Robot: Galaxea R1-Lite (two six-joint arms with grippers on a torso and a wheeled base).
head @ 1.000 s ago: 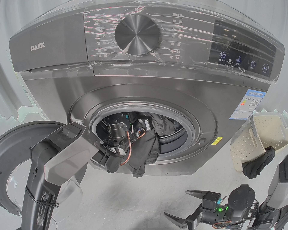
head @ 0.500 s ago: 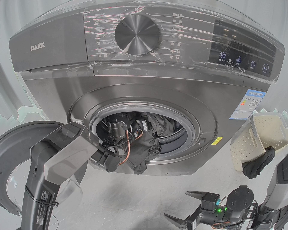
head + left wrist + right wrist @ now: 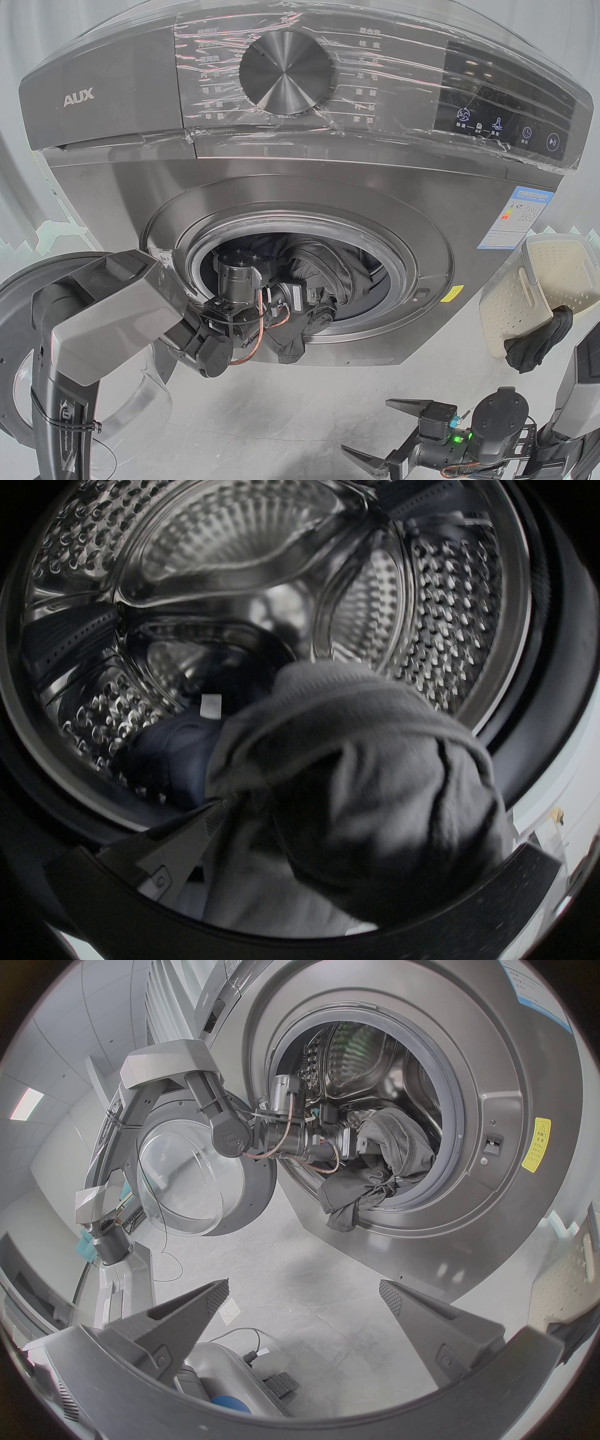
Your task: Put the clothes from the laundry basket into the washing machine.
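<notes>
The washing machine (image 3: 437, 206) stands in front with its round opening uncovered. My left gripper (image 3: 317, 304) is at the opening's lower left, open at a grey garment (image 3: 325, 269) that bulges into the drum, with a fold trailing over the lower rim. In the left wrist view the grey garment (image 3: 350, 780) hides most of the gripper and one finger (image 3: 187, 839) shows beside it. A dark blue garment (image 3: 165, 752) lies deeper in the drum (image 3: 237, 549). My right gripper (image 3: 382, 432) hangs open and empty low on the right, also seen as the right gripper (image 3: 303, 1291).
The cream laundry basket (image 3: 550, 269) stands tilted at the right, with a black garment (image 3: 539, 342) draped over its rim. The machine's door (image 3: 19, 350) is swung open to the left, behind my left arm. Bare grey floor (image 3: 281, 406) lies below the opening.
My left arm has dropped and shifted left, and its wrist has turned. The grey garment has gone further into the drum, with less of it hanging over the rim. The right arm barely moved.
</notes>
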